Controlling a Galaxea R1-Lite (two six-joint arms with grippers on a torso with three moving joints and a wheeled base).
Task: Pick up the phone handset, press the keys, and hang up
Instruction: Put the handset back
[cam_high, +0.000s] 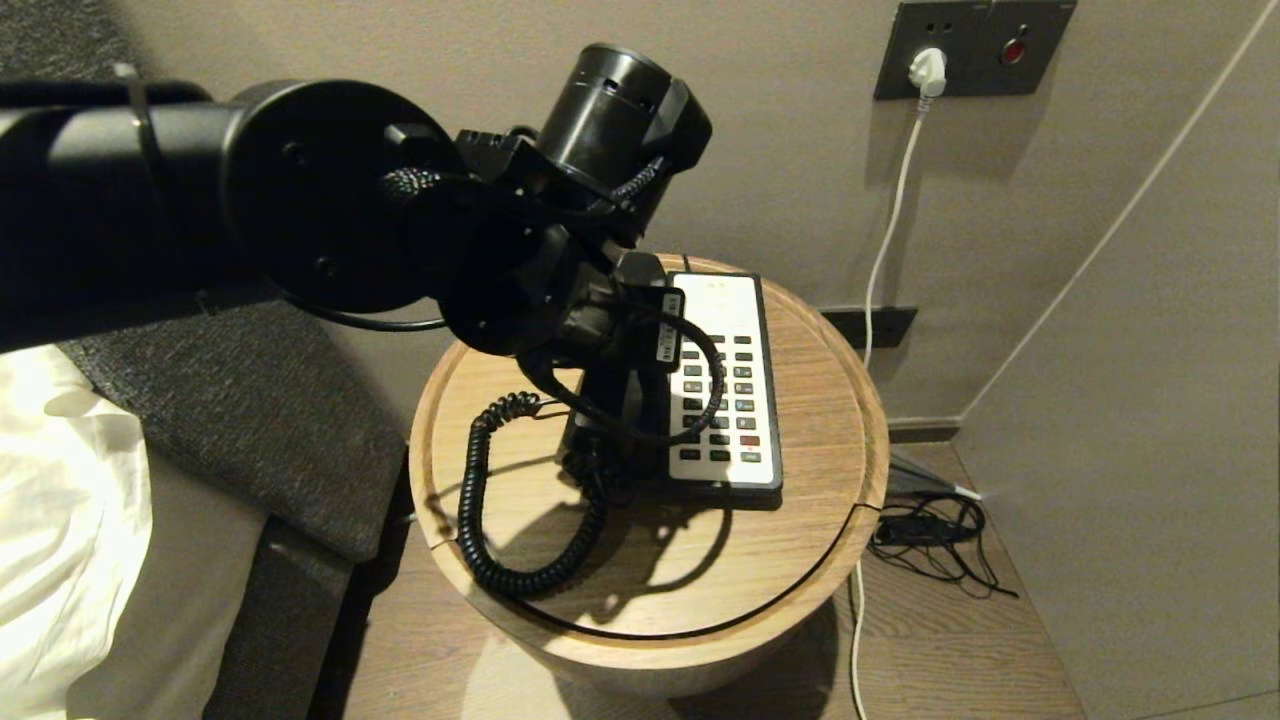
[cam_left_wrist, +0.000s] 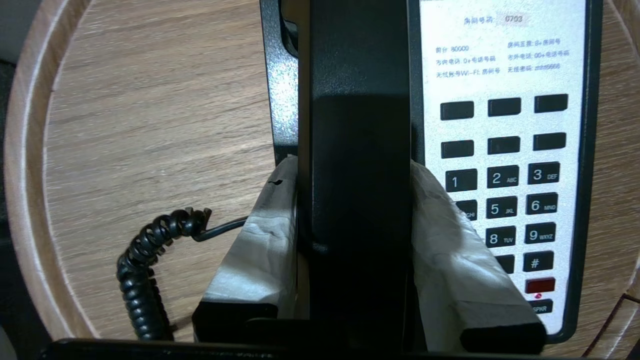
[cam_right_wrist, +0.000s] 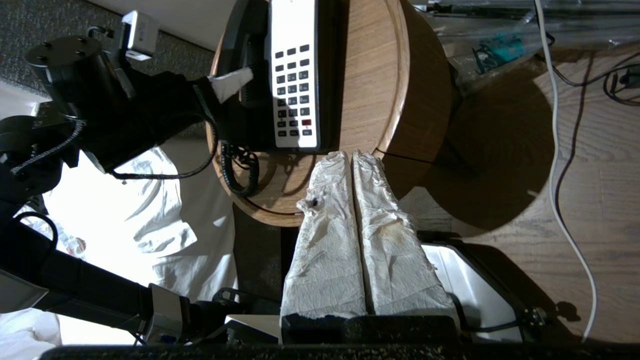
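Handset (cam_left_wrist: 357, 150) gripped by left hand (cam_left_wrist: 357, 235); ends hidden.

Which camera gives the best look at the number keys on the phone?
The left wrist view: the number keys are close and their digits readable, though a finger of the left tool covers some. The head view shows the keys small, partly behind the arm. The right wrist view shows the whole keypad, but far off.
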